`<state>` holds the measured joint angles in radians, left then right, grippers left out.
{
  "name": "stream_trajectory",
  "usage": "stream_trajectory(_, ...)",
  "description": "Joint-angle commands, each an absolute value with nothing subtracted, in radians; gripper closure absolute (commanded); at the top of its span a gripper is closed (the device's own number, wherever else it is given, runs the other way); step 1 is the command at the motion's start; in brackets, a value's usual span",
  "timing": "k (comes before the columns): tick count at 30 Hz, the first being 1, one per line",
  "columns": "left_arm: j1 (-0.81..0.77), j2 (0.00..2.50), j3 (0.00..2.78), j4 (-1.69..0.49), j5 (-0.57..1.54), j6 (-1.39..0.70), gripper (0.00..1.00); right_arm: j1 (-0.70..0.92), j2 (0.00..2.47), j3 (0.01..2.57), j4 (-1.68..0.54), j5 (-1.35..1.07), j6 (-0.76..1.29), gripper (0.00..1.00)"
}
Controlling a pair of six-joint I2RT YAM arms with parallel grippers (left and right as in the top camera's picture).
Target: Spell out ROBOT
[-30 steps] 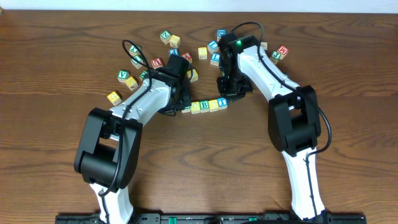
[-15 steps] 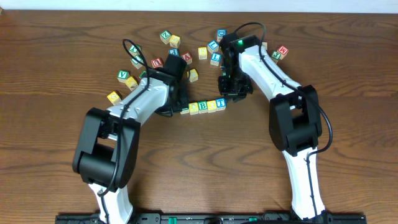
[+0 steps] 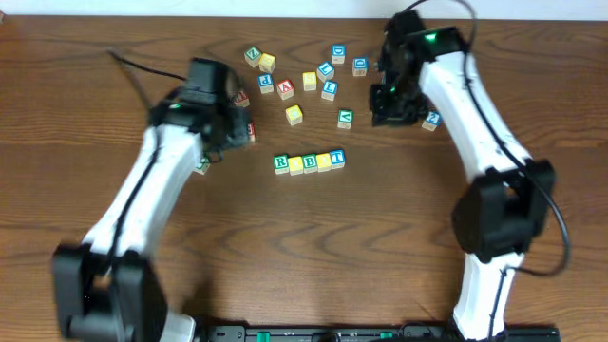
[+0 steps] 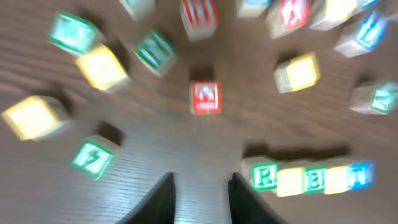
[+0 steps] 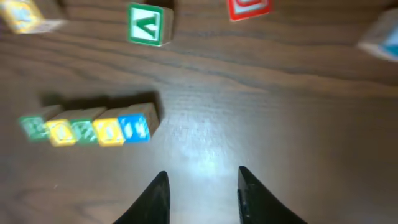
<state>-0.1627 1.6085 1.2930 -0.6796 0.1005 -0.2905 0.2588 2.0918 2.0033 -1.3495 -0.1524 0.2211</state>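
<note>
ROBOT row (image 3: pixel 309 161), overhead: we record five cubes touching side by side, reading green R, yellow, green B, yellow, blue T, on the wooden table (image 3: pixel 313 247) between the two arms, with loose cubes (image 3: pixel 294 115) scattered beyond. Left wrist: we note the left gripper (image 4: pixel 200 198) spread and empty, the blurred ROBOT row (image 4: pixel 311 177) just to its right. Right wrist: we note the right gripper (image 5: pixel 202 196) likewise parted, holding nothing, the ROBOT row (image 5: pixel 87 130) ahead to its left.

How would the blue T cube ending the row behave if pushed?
The blue T cube looks like rigid wood, likely light. Its flat faces suggest sliding on the table, not rolling. It touches the yellow cube beside it, so a push toward it probably shifts the row.
</note>
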Motion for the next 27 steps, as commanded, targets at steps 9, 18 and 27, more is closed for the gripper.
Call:
stream_trajectory(9, -0.079, 1.372, 1.328, -0.721, 0.086, -0.262, 0.02, 0.215, 1.694, 2.013, -1.457, -0.057, 0.185, 0.01)
stream_trajectory(18, -0.079, 1.373, 1.328, -0.722, 0.086, -0.262, 0.02, 0.216, 1.483, 2.013, -1.535, -0.058, 0.186, 0.01)
stream_trajectory(27, -0.079, 1.373, 1.328, -0.722, 0.086, -0.262, 0.02, 0.216, 1.396, 2.013, -1.586, 0.014, 0.179, 0.01)
